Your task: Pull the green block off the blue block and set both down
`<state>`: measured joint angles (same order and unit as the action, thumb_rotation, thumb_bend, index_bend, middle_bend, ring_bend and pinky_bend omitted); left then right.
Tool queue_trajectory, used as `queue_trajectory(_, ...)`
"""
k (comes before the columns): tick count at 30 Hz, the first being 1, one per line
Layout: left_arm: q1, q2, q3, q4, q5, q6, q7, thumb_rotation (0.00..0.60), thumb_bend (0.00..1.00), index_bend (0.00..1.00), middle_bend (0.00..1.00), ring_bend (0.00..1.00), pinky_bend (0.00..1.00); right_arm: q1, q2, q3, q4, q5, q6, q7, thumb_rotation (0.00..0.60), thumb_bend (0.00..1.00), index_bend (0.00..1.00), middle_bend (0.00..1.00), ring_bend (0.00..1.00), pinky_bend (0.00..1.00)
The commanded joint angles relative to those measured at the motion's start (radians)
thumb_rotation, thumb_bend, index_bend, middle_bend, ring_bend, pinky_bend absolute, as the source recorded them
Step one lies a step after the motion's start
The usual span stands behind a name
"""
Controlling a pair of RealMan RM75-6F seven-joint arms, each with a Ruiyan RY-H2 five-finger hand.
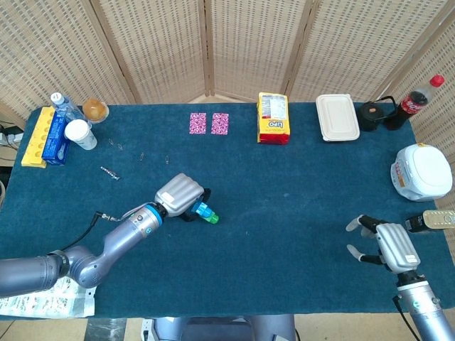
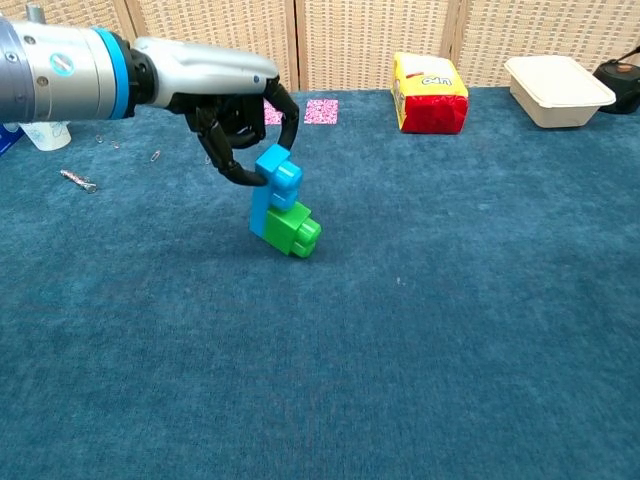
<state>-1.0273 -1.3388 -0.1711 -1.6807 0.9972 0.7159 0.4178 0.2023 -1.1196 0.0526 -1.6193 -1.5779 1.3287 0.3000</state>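
Blue cloth table (image 2: 480, 330): left hand (image 2: 235, 120) pinches the blue block (image 2: 277, 172) upright, so the empty, spread-fingered right hand (image 1: 387, 245) should grasp the hanging green block (image 2: 293, 228) squarely.

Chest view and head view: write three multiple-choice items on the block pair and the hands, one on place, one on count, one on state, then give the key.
1. Where is the green block relative to the blue block?
A. At its lower end, away from the fingers
B. Lying apart on the table
C. Pinched inside the hand

2. How many pink patterned cards lie near the table's far edge?
A. One
B. Two
C. Four

3. What is the right hand doing?
A. Gripping the green block
B. Pressing the white box
C. Holding nothing, fingers apart

Key: 1 A, since the left hand pinches the blue block's top end and the green one hangs attached below. 2 B, the head view shows two side by side. 3 C, it sits by the table's right front corner, far from the blocks.
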Motion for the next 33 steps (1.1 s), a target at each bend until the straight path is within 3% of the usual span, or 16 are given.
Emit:
queue_trajectory(1,-0.009,0.012,-0.011,-0.010,-0.013,-0.002,-0.013,0.550,0.51,0.76,0.89,0.83,0.83,0.013,-0.001,0.000,-0.002,-0.010,-0.005,0.050,0.600,0.31,0.45,0.45,0.54,0.53)
queue_trajectory(15,-0.060,0.063,-0.069,-0.050,-0.110,-0.003,-0.064,0.549,0.51,0.77,0.89,0.83,0.83,0.045,-0.016,-0.022,0.003,-0.029,-0.039,0.212,0.600,0.25,0.40,0.45,0.54,0.53)
queue_trajectory(23,-0.099,0.072,-0.118,-0.081,-0.222,0.003,-0.122,0.550,0.51,0.77,0.89,0.83,0.83,0.093,-0.017,-0.031,-0.019,-0.014,-0.123,0.384,0.600,0.22,0.35,0.44,0.54,0.54)
queue_trajectory(33,-0.165,0.038,-0.142,-0.127,-0.347,0.048,-0.125,0.543,0.51,0.77,0.89,0.83,0.83,0.150,-0.050,-0.010,-0.050,0.040,-0.208,0.470,0.600,0.20,0.29,0.38,0.43,0.45)
